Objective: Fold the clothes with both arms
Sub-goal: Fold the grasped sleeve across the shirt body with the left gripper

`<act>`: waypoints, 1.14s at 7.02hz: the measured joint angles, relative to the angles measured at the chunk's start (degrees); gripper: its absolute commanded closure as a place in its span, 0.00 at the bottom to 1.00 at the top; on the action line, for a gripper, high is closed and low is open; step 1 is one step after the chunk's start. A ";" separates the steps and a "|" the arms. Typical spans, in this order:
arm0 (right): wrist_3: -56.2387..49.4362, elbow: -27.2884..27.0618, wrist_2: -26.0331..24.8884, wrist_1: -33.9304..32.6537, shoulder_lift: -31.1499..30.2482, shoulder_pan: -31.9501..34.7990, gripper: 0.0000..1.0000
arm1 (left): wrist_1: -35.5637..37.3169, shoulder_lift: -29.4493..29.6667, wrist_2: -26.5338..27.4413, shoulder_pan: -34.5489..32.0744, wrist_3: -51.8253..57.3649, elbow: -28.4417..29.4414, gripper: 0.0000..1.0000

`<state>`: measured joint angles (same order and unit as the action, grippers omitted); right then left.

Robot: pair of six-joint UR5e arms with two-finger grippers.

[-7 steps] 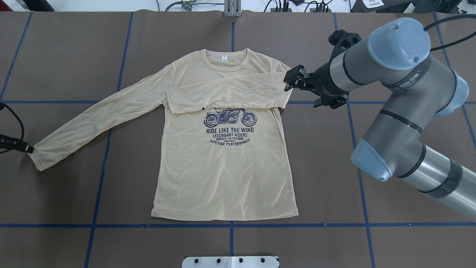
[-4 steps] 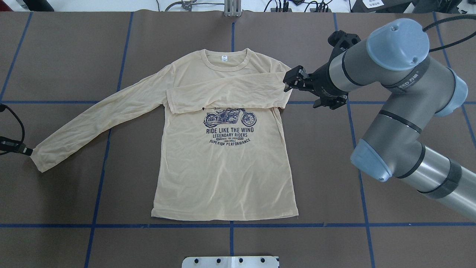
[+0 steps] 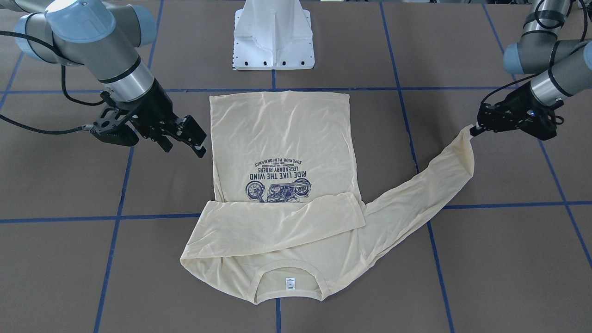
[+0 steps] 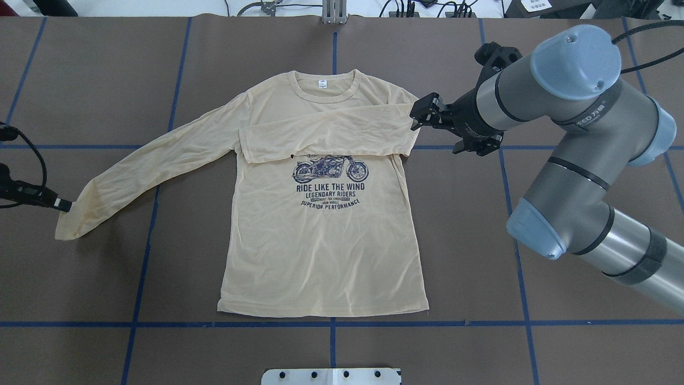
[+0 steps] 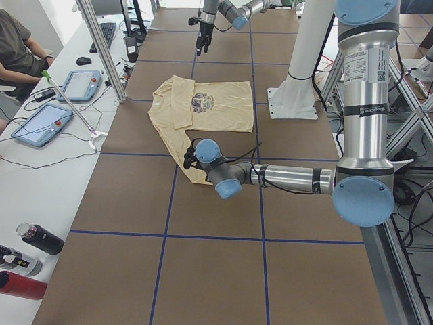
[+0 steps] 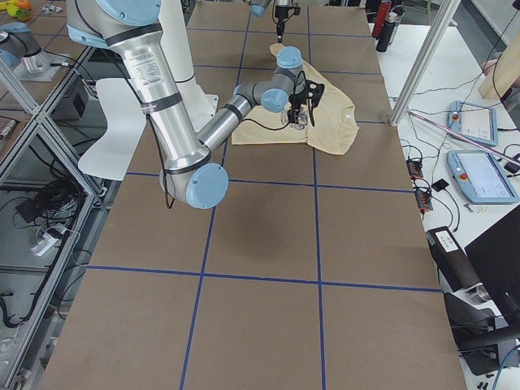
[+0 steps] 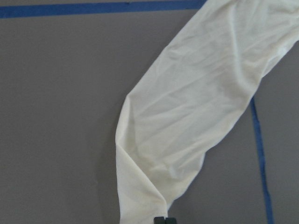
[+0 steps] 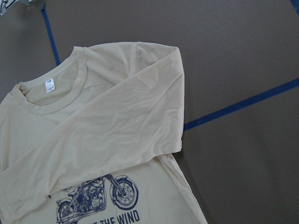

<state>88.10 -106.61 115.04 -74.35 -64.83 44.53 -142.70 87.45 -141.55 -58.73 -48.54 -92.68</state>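
A: The T-shirt [image 4: 320, 256] is thin cloth, matt and a little wrinkled. And the table [image 4: 481, 240]?

B: Its cover looks like smooth, matt brown paper, with blue tape lines [image 4: 331, 323]. The right arm [image 4: 566, 123] has grey and silver metal tubes, slightly shiny. Its joint caps [image 4: 577, 53] look like smooth light-blue plastic.

You're in a robotics lab: brown table [image 5: 216, 271] gridded with blue tape [image 5: 203, 235], white robot pedestal [image 3: 274, 34], aluminium frame posts [image 5: 100, 51], teach pendants [image 5: 42, 123] on the white side bench [image 5: 27, 189] at left of the left-side view, tangled cables [image 6: 50, 197], seated person [image 5: 17, 44] upper left.
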 measured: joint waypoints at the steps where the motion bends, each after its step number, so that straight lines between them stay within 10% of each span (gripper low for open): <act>1: -0.22 0.00 0.06 0.02 -0.47 0.35 0.02 | 1.16 4.45 0.01 0.04 -5.31 -0.65 1.00; 4: -0.71 0.03 0.12 0.11 -2.17 1.58 0.02 | 17.59 25.21 3.62 0.83 -17.56 -0.24 1.00; 8: -4.29 0.10 0.62 0.61 -8.44 7.59 0.02 | 21.60 40.37 14.42 8.68 -29.39 1.64 1.00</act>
<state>83.81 -106.51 115.66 -73.75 -73.27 52.12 -121.11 127.82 -127.13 -50.04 -77.93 -91.03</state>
